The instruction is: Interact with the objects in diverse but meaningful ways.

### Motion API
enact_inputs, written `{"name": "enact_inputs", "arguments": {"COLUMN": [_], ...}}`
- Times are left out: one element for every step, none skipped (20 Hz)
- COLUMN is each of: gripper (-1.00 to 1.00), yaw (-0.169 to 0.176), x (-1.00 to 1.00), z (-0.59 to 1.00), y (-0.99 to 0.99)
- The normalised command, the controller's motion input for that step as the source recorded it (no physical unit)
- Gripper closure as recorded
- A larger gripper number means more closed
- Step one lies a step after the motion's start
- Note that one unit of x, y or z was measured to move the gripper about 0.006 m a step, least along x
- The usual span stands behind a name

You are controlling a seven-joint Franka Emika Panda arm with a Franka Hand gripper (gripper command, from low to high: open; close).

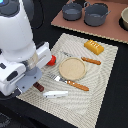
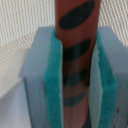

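The gripper [image 2: 75,75] is pinching a reddish-brown stick with dark oval marks [image 2: 75,55], which runs lengthwise between the two teal pads [image 2: 53,85]; in the wrist view both pads press against its sides, so the grasp looks firm. In the exterior view the arm hangs low over the woven placemat [image 1: 107,75], close to the mat's near edge at the exterior view's left, and one dark red end of the held stick [image 1: 38,87] shows below the hand, just above or on the mat; I cannot tell which. Beside it, at the near edge, lies the white flat piece [image 1: 55,93]. The tan plate [image 1: 72,68] sits at the mat's middle, the orange-handled fork [image 1: 70,82] just beside its near rim, a second orange-handled utensil and the ridged bread block [image 1: 94,47] toward the far corner, the red tomato [image 1: 51,60] half hidden behind the arm. The step in hand seems to be setting the gripped stick down on the mat; a sensible next move would be opening the gripper, then lifting clear.
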Motion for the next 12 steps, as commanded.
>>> {"name": "enact_inputs", "arguments": {"gripper": [1.00,1.00,1.00,1.00,1.00,1.00,1.00,1.00,1.00,1.00,1.00,1.00], "yaw": [0.000,0.000,0.000,0.004,0.007,0.009,0.010,0.010,0.018,0.031,0.027,0.039], "x": [-0.07,-0.10,-0.15,-0.16,-0.14,-0.19,-0.18,-0.14,-0.11,-0.05,0.00,0.00], "z": [-0.33,-0.33,-0.35,-0.37,-0.37,-0.39,-0.39,-0.39,-0.39,-0.33,-0.29,-0.21], "y": [-0.37,-0.36,-0.35,-0.34,-0.32,-0.32,-0.31,-0.24,-0.16,-0.07,0.00,0.13]}}
